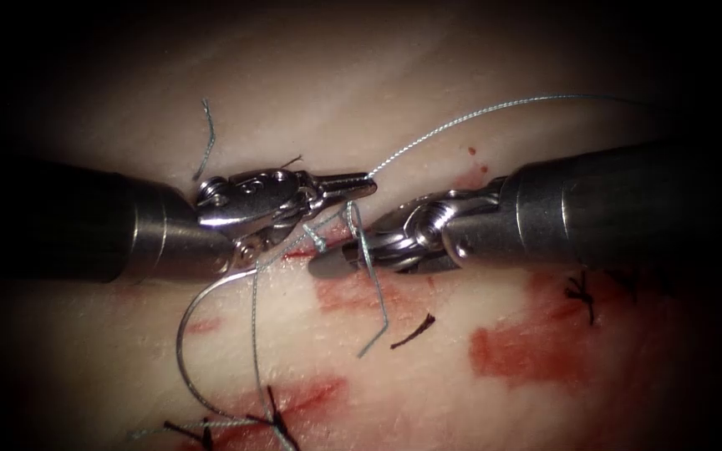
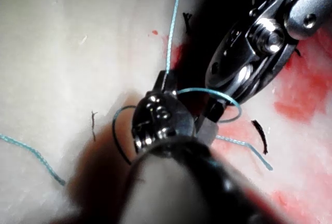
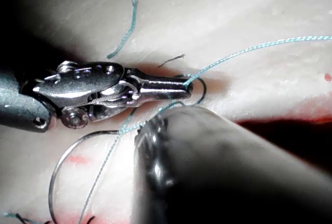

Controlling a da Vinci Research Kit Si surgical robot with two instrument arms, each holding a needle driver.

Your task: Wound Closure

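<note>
**Thread crossing between two close pincers**

The left pincer is clamped together on the thread, which runs far and right from its tip. The right pincer lies just beside it with thread draped over it; whether it is together or apart cannot be told. The needle lies free on the tissue, left of the cut, held by neither tool.

The strands could snag on the right pincer's wrist, and the loose needle could be dragged. Open room lies far; a cut end of thread and red fluid lie around.
</note>
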